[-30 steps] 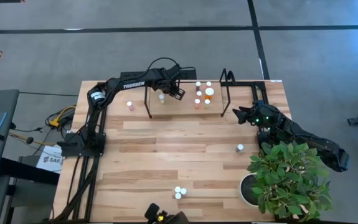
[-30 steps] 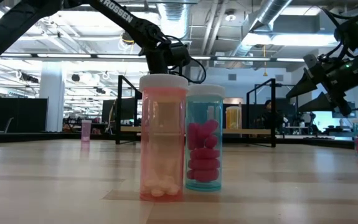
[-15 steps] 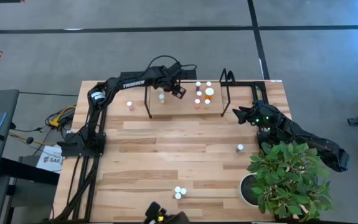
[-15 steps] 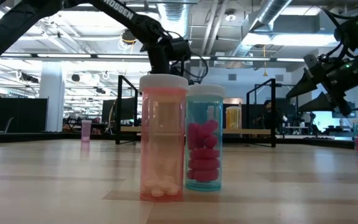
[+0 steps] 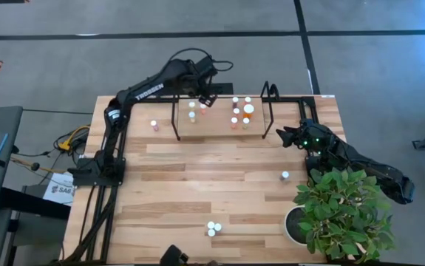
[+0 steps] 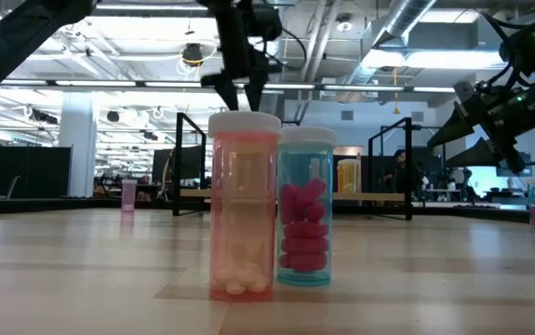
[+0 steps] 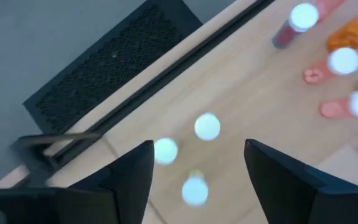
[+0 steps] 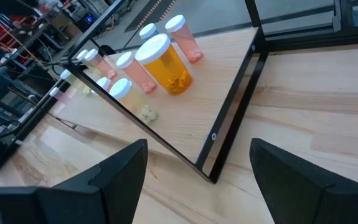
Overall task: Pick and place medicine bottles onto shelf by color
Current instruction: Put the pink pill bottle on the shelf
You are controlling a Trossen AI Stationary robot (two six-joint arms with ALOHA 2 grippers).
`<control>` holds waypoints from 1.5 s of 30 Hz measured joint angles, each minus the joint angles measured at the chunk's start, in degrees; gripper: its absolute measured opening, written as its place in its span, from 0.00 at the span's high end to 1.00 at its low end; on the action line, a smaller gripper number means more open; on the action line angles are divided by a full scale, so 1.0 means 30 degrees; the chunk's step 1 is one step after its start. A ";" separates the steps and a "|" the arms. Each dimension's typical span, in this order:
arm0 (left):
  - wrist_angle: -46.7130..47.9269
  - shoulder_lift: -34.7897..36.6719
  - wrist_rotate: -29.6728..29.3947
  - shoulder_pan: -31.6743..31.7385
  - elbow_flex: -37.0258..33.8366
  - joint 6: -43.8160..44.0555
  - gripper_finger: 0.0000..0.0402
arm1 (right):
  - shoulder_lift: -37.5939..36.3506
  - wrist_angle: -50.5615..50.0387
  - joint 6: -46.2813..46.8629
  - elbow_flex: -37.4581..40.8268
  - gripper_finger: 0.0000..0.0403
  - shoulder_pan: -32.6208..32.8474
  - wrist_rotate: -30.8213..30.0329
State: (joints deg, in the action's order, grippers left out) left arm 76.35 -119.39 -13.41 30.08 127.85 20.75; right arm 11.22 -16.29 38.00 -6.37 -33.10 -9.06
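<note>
Bottles (image 5: 241, 112) stand on the shelf (image 5: 223, 125) at the table's (image 5: 197, 185) far edge: 3 left (image 7: 194, 152), a cluster right. Left gripper (image 5: 204, 98) hovers above the 3, jaws spread, empty. Right gripper (image 5: 282, 134) waits beside the shelf's right end, jaws spread, empty. 3 bottles (image 6: 272, 200) stand at the near edge.

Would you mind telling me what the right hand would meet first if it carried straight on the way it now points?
Most likely the shelf's black corner frame, which lies straight ahead of the open right hand. Beyond it stands the large orange bottle among the pink ones, though depth is hard to judge.
</note>
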 joint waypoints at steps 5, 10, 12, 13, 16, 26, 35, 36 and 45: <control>0.2442 0.0951 -0.0072 -0.0094 0.1013 0.0808 0.44 | 0.0000 0.0007 0.0000 0.0000 0.24 0.0007 0.0000; 0.4635 0.2191 -0.0160 0.0237 0.0847 0.2452 0.48 | 0.0000 0.0007 0.0000 0.0000 0.24 0.0000 0.0000; 0.4436 0.3095 -0.0167 0.0488 -0.0312 0.2767 0.50 | 0.0000 0.0007 0.0000 0.0000 0.24 0.0004 -0.0004; 0.4685 0.3627 -0.0178 0.0601 -0.1024 0.2862 0.50 | 0.0000 0.0001 0.0000 0.0000 0.24 -0.0001 -0.0002; 0.4501 0.5369 -0.0217 0.0971 -0.3535 0.3883 0.52 | 0.0000 0.0005 0.0000 0.0000 0.24 0.0007 -0.0002; 0.1516 1.3023 -0.0109 0.1458 -1.5558 1.2391 0.53 | 0.0007 0.0006 0.0000 -0.0007 0.24 0.0000 0.0000; -0.1733 1.5602 0.0841 0.1462 -2.2120 2.5033 0.53 | 0.0000 0.0000 0.0000 -0.0007 0.24 0.0000 0.0000; -0.1985 1.5589 0.0850 0.1466 -2.2454 2.6819 0.53 | 0.0006 0.0006 0.0000 -0.0007 0.24 -0.0001 0.0000; -0.2931 1.4382 0.1216 0.1510 -2.3080 3.7303 0.53 | 0.0007 0.0002 0.0000 -0.0007 0.24 -0.0001 0.0000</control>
State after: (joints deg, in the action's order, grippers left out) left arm 67.55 -76.25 -9.76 34.61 58.61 132.66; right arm 11.25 -16.29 38.00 -6.39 -33.10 -9.06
